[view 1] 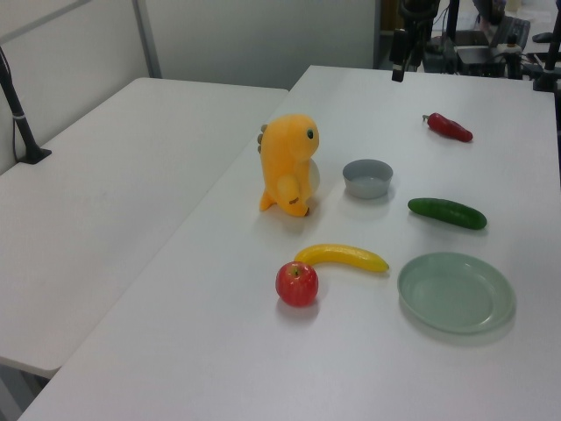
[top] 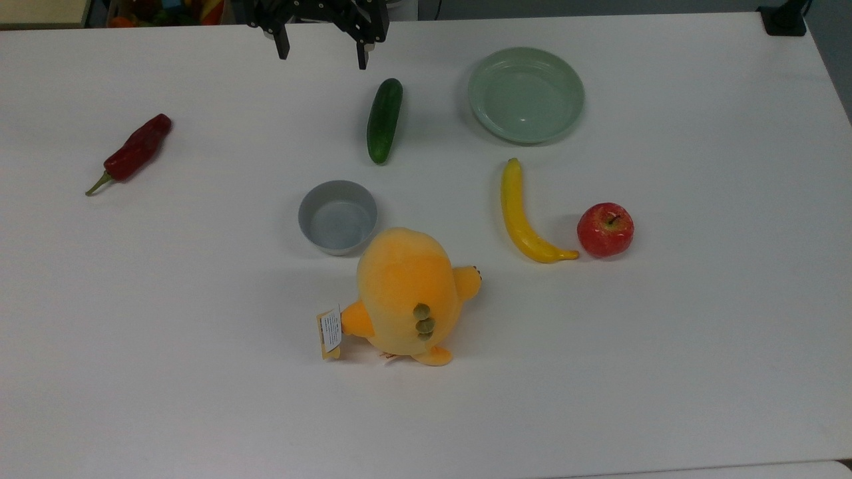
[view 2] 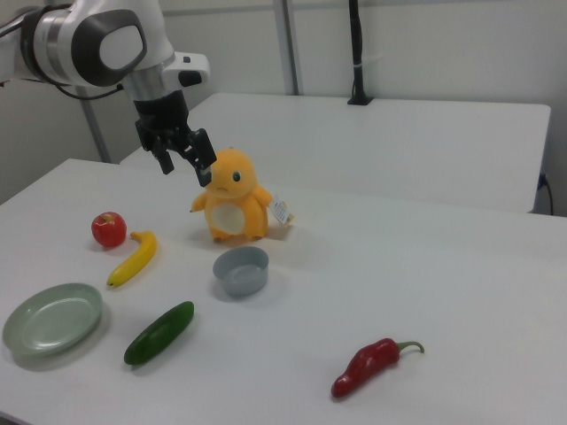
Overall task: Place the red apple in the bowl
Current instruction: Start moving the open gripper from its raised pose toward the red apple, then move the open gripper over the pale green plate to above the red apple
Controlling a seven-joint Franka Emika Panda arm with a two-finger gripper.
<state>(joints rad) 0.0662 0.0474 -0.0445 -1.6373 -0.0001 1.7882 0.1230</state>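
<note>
The red apple (top: 605, 229) (view 1: 297, 283) (view 2: 108, 229) rests on the white table, just right of the banana's tip in the top view. The small grey bowl (top: 337, 217) (view 1: 367, 178) (view 2: 241, 271) stands empty near the table's middle, close to the plush toy. My gripper (top: 321, 54) (view 2: 185, 165) hangs open and holds nothing, high over the table's far edge in the top view, well away from both the apple and the bowl.
A yellow banana (top: 522, 216) lies beside the apple. An orange plush toy (top: 406, 296) stands next to the bowl. A cucumber (top: 384, 120), a pale green dish (top: 526, 94) and a dark-red chili pepper (top: 132, 152) lie farther off.
</note>
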